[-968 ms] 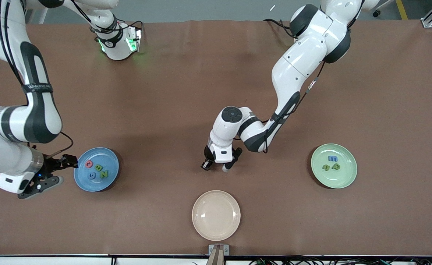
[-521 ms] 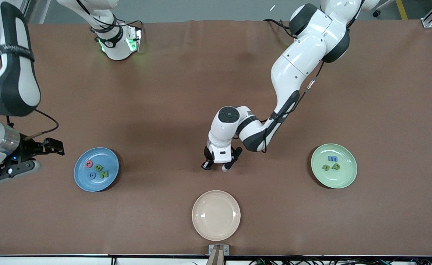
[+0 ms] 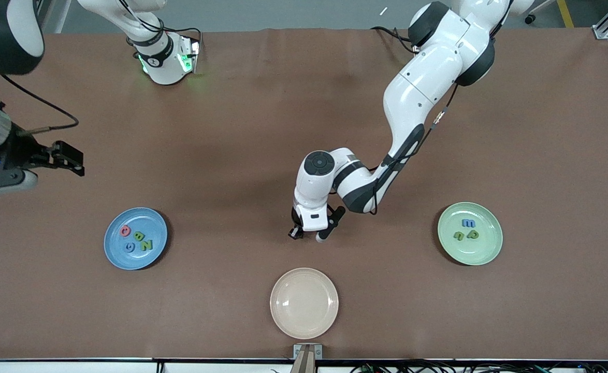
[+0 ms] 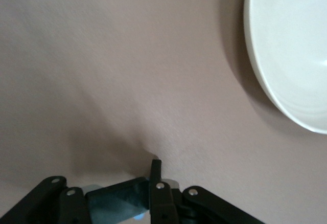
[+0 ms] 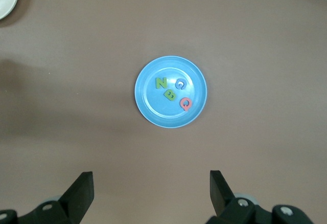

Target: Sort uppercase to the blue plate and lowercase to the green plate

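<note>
The blue plate (image 3: 154,224) holds the red-pink Q (image 3: 125,231), green B (image 3: 140,235), blue G (image 3: 129,247) and green N (image 3: 146,244); the right wrist view shows it too (image 5: 148,112). The green plate (image 3: 484,252) holds the blue m (image 3: 468,223), green n (image 3: 459,235) and green p (image 3: 472,234). My left gripper (image 3: 306,235) is low over the table by the cream plate, shut on a small blue piece (image 4: 115,197), seemingly the x. My right gripper (image 3: 68,154) is open and empty, high over the table near the blue plate.
An empty cream plate (image 3: 304,303) sits near the front camera's edge at the table's middle; its rim shows in the left wrist view (image 4: 265,81). The right arm's base (image 3: 167,57) stands at the table's top edge.
My right gripper has lifted away from the blue plate and drawn back toward its base's side. My left gripper has shifted only slightly and stays shut.
</note>
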You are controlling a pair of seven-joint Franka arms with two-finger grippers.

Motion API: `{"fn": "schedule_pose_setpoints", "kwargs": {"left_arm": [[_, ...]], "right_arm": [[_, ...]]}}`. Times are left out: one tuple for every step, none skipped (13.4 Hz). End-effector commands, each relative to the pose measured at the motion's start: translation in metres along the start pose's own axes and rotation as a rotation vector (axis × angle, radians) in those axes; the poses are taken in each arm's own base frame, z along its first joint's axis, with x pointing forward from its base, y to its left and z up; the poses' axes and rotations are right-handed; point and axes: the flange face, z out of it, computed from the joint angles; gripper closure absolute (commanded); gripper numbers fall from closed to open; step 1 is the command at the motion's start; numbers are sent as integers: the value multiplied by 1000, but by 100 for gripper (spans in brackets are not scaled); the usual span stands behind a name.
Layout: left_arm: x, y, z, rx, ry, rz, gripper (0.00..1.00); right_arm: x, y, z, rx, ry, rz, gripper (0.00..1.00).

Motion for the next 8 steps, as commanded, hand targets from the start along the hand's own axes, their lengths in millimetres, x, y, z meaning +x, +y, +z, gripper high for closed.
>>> {"fn": "schedule_pose_setpoints", "kwargs": {"left_arm": [[7, -11, 3, 55, 19, 18, 100], [7, -11, 2, 53, 19, 18, 100], [8, -11, 3, 53, 19, 16, 100], [7, -11, 2, 56, 14, 11, 100], [7, -10, 2, 57, 6, 1, 100], [6, -9, 1, 56, 4, -1, 99], [5, -9, 1, 57, 0, -4, 95], [3, -9, 0, 60, -16, -23, 89]], "right_arm": [[-34, 8, -12, 8, 14, 47, 0], [-41, 17, -16, 7, 18, 65, 0], [-44, 24, -17, 7, 22, 79, 0], [-44, 25, -19, 5, 25, 81, 0], [-44, 24, -22, 4, 31, 80, 0], [-42, 23, -28, 1, 41, 75, 0], [-40, 24, -37, 1, 57, 71, 0], [-41, 23, -42, 4, 44, 72, 0]]}}
